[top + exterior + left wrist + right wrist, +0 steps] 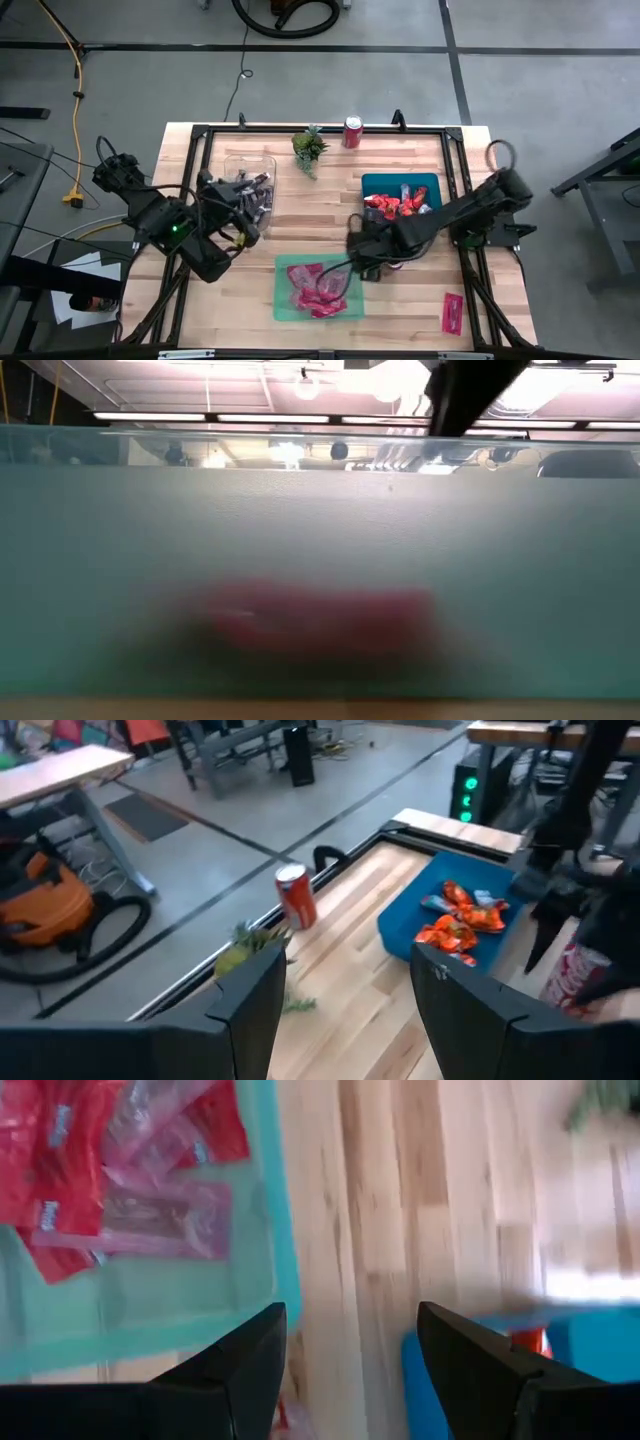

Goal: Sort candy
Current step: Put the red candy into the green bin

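Landmark: the green tray point(283, 305) at the table's near middle. Bare wood lies open to its left, and to its right as far as a lone pink packet point(452, 311) near the table corner. Behind it, the right gripper point(357, 243), jaws apart, hangs just off its far right corner, before the blue tray point(372, 182). Far-left stands the clear tray point(232, 162), with the left gripper point(246, 200) over it. Plant point(309, 147) and can point(352, 131) line the far edge.

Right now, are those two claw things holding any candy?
Left gripper: open, holding nothing, near the clear tray.
Right gripper: open, holding nothing, beside the green tray.

Pink-red candy point(316, 286), green tray point(285, 300); blue tray point(385, 184)
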`<state>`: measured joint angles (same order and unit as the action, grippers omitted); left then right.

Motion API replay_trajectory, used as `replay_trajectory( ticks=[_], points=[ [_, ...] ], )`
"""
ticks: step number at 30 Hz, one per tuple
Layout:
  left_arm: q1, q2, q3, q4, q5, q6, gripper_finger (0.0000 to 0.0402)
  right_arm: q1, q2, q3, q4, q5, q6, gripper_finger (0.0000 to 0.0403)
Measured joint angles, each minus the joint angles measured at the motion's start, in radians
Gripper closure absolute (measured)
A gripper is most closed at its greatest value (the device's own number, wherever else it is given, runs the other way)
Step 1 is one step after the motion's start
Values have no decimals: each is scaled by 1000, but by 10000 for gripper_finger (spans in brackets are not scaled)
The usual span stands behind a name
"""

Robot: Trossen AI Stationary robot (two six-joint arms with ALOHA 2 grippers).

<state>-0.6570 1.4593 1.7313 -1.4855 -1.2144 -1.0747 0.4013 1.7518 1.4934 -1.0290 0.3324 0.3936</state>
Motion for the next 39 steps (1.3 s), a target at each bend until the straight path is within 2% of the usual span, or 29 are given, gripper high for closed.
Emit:
replay_trajectory(
  ticks=[2,4,9,13,15,18,22,27,29,31,33,35,39],
  points=[
    [-7,0,0,-76,0,-92,199,8,-88,-103,50,0,60,180],
    [-4,-3,0,-83,0,-142,199,16,-186,-191,74,1,140,180],
    [35,-20,-2,-78,29,-131,199,32,-424,-358,105,34,364,180],
    [79,-19,-17,-38,78,-101,199,33,-554,-446,122,37,489,181],
    [104,-24,-72,41,132,-41,199,33,-595,-479,124,44,522,180],
    [152,-49,-201,213,294,70,199,33,-628,-519,139,42,525,180],
    [233,-109,-429,588,553,255,201,33,-634,-536,138,19,531,181],
    [373,-180,-664,1086,816,424,216,33,-634,-536,143,-96,505,181],
    [438,-200,-728,1230,922,462,224,33,-634,-536,143,-172,498,181],
    [502,-212,-762,1309,1025,476,232,33,-634,-536,144,-264,510,180],
    [555,-228,-769,1314,1086,477,237,44,-634,-536,143,-359,556,181],
    [593,-240,-769,1304,1097,491,238,68,-633,-536,135,-426,622,181],
    [643,-252,-769,1313,1099,556,238,142,-598,-536,110,-439,763,181]
  ],
)
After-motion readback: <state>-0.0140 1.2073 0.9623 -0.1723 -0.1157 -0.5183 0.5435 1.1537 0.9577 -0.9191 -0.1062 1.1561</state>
